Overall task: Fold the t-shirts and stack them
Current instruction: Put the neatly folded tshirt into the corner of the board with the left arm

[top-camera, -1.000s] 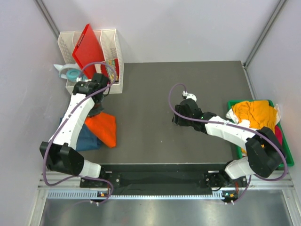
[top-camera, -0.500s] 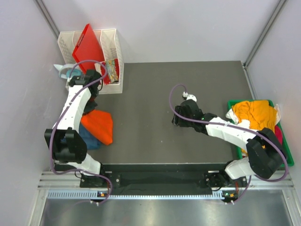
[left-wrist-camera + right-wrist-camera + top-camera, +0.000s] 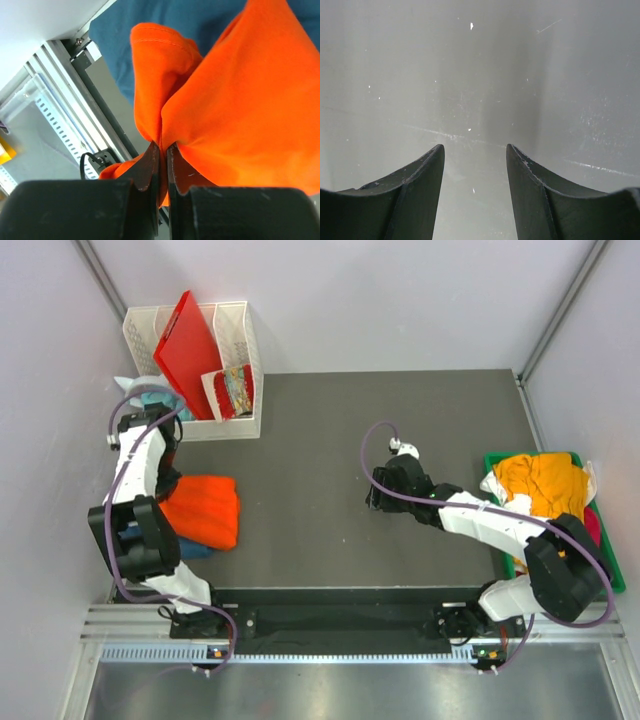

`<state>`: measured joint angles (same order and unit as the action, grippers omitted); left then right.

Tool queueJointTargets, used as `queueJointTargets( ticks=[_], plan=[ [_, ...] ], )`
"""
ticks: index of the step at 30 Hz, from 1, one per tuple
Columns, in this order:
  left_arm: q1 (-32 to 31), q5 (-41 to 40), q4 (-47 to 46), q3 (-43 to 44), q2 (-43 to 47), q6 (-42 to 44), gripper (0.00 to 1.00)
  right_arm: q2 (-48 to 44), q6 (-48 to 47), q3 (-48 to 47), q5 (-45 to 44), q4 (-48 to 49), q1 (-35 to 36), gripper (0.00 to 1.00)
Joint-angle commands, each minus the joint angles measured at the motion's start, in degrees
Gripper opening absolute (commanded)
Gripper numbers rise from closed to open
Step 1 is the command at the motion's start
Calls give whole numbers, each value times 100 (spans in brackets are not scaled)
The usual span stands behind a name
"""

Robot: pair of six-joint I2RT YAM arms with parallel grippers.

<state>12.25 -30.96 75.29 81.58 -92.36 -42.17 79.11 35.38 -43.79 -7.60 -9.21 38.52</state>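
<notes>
Our left gripper (image 3: 161,147) pinches the orange shirt (image 3: 205,510), which lies over the teal shirt (image 3: 196,549) at the table's (image 3: 320,440) left edge. Our right gripper (image 3: 474,148) hangs open and empty mid-table.

from above, the dark teal-blue shirt (image 3: 196,549) lies almost wholly under the orange shirt (image 3: 203,510) and the left arm (image 3: 138,472), only a near sliver showing. the left claw (image 3: 162,146) cannot be made out there (its wrist view shows it nipping orange cloth that runs off the right edge). in the green tray (image 3: 612,580) the mustard-yellow shirt (image 3: 540,480) buries most of a pink shirt (image 3: 594,524) and a white shirt (image 3: 496,483). the packet (image 3: 236,386) in the white rack (image 3: 240,320) is too small to read.
</notes>
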Motion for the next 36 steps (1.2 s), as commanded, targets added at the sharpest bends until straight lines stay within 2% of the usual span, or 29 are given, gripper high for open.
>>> queueJointTargets(
  ticks=[1,6,14,19,22,30,32,35,36],
  plan=[
    [382,37,-330,7,-160,-98,0,-238,75,72,30,209,50,53],
    [717,38,-304,130,-353,-177,0,-256,75,107,12,201,41,53],
    [1429,-68,-287,-265,-318,-590,0,-238,136,108,-14,227,24,53],
    [1736,186,-321,-318,-371,-784,0,-168,198,108,12,236,24,53],
    [1921,528,-593,-476,-476,-626,0,-133,224,116,21,236,24,53],
    [1992,688,-1103,-1047,-591,77,1,-1,303,116,56,244,32,53],
    [1992,732,-1191,-1100,-485,156,8,25,338,116,83,271,32,53],
    [1983,977,-1139,-978,-441,227,25,69,382,90,83,288,50,53],
    [1931,1047,-1139,-925,-380,236,36,87,382,90,65,288,59,53]
  ],
)
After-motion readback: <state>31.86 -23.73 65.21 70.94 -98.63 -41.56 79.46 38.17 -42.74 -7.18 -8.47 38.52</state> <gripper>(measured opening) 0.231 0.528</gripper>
